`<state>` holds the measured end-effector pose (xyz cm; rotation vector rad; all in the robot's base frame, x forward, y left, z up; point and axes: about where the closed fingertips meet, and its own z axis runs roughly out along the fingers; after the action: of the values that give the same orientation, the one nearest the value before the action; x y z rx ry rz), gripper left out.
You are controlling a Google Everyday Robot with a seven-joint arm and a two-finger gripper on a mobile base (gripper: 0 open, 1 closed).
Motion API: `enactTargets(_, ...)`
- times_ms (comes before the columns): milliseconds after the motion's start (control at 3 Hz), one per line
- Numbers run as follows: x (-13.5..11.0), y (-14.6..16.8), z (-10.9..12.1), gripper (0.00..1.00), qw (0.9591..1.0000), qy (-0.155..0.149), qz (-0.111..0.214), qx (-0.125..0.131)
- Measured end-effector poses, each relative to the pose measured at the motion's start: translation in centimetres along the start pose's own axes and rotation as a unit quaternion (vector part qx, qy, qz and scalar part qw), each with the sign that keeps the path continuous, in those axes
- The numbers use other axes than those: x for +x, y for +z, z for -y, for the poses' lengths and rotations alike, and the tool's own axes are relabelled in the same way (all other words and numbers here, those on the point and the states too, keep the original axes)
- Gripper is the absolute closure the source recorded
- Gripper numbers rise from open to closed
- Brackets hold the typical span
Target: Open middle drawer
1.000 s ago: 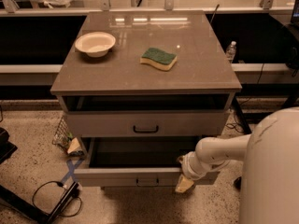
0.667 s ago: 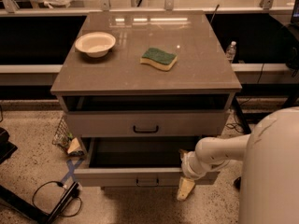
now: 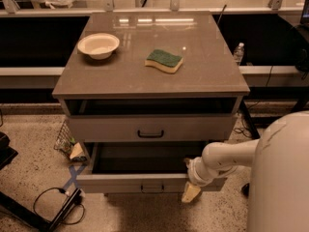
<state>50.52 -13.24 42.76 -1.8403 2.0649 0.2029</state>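
1. Presently we log the middle drawer (image 3: pixel 116 182) standing pulled out, below the bench (image 3: pixel 203 76) front edge.
2. Claw (image 3: pixel 191 192) at the drawer front's right end; it is wide open.

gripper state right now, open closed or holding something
gripper: open; it is at the right front of the pulled-out middle drawer.

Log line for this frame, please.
middle drawer: pulled out | gripper: at its front, right of handle | cabinet top: bowl, sponge
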Motion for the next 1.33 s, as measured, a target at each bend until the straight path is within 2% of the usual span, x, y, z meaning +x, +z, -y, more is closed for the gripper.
enactTargets(333, 0.2, -0.4, -1.8, 0.47, 0.9996, 0.021, -0.015, -0.009)
enactTargets(667, 1.1, -0.9, -5.5, 0.7, 0.9972, 0.061, -0.031, -0.031)
enactTargets(1000, 0.9, -1.4, -5.4, 0.99, 0.9972, 0.061, -0.031, -0.03)
enactTargets(1333, 0.9, -1.6, -5.4, 1.0, 0.9972, 0.061, -0.031, -0.03)
